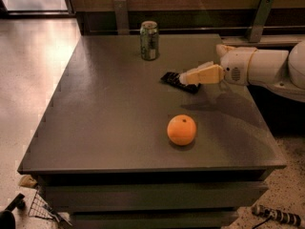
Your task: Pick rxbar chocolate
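Note:
The rxbar chocolate is a flat black wrapped bar lying on the dark grey table, right of the middle. My gripper, cream-coloured on a white arm that reaches in from the right, is low over the bar's right end and covers that part of it. I cannot tell whether it touches the bar. The left end of the bar shows beyond the gripper's tip.
A green drink can stands upright at the back of the table, up and left of the bar. An orange fruit sits nearer the front, below the bar. The table's right edge runs under my arm. The floor lies to the left.

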Robot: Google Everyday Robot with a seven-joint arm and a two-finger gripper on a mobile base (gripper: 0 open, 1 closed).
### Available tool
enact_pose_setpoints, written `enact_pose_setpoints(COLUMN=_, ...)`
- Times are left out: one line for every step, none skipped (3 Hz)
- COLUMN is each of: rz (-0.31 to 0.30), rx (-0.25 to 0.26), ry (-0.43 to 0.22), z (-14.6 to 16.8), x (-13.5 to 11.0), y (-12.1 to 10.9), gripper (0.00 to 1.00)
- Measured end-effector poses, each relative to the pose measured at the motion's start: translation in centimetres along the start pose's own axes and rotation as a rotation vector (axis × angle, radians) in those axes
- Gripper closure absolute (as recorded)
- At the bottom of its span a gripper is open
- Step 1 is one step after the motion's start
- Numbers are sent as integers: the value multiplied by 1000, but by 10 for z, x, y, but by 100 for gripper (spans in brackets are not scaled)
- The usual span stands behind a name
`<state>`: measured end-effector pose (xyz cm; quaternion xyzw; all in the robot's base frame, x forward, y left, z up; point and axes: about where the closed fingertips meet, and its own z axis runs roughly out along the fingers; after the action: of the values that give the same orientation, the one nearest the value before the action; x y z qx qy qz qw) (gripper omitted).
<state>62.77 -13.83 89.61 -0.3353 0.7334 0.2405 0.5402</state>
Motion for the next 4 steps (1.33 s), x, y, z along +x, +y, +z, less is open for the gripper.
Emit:
enact_pose_setpoints(rz=18, rx=-24, ry=21, z=16, x=14, y=1, gripper=0)
enact_pose_setpoints(rz=68, rx=-45, ry=17, z=28, x=41, y=4, gripper=0)
enact_pose_setpoints(rz=82, rx=-60, ry=33, z=34, x=57, y=7, gripper=0)
enact_pose_setpoints(rz=72, rx=-75, ry=66, z=36, x=69, y=6, gripper=0)
